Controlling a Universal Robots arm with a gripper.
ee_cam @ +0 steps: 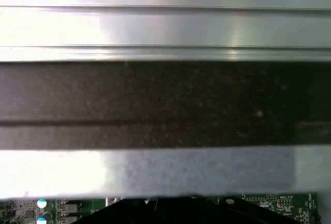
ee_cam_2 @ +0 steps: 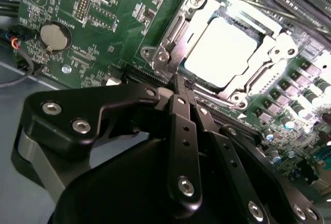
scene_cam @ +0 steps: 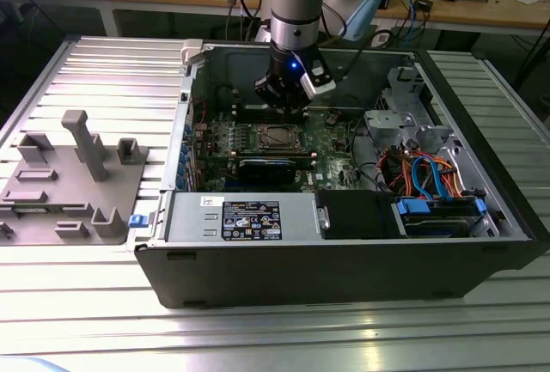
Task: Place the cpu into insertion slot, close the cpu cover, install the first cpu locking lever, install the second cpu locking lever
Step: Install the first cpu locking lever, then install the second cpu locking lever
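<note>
CPU [ee_cam_2: 221, 51], a flat silver-grey square chip, sits in the black-framed insertion slot [ee_cam_2: 199, 79] under the windowed metal cpu cover [ee_cam_2: 173, 40]. Black gripper [ee_cam_2: 180, 85] (jaws pressed together, holding nothing) hovers just beside the socket's far edge on the green motherboard [ee_cam_2: 93, 22].

We count one cpu [ee_cam_2: 222, 50], one cpu cover [ee_cam_2: 173, 38], one coin battery [ee_cam_2: 55, 36], one motherboard [ee_cam_2: 103, 32], one computer case [scene_cam: 344, 260], one gripper [ee_cam_2: 181, 87].

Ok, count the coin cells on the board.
1. The coin cell sits on the green board in the second wrist view, apart from the cpu. The gripper covers part of the board, so more may be hidden.
</note>
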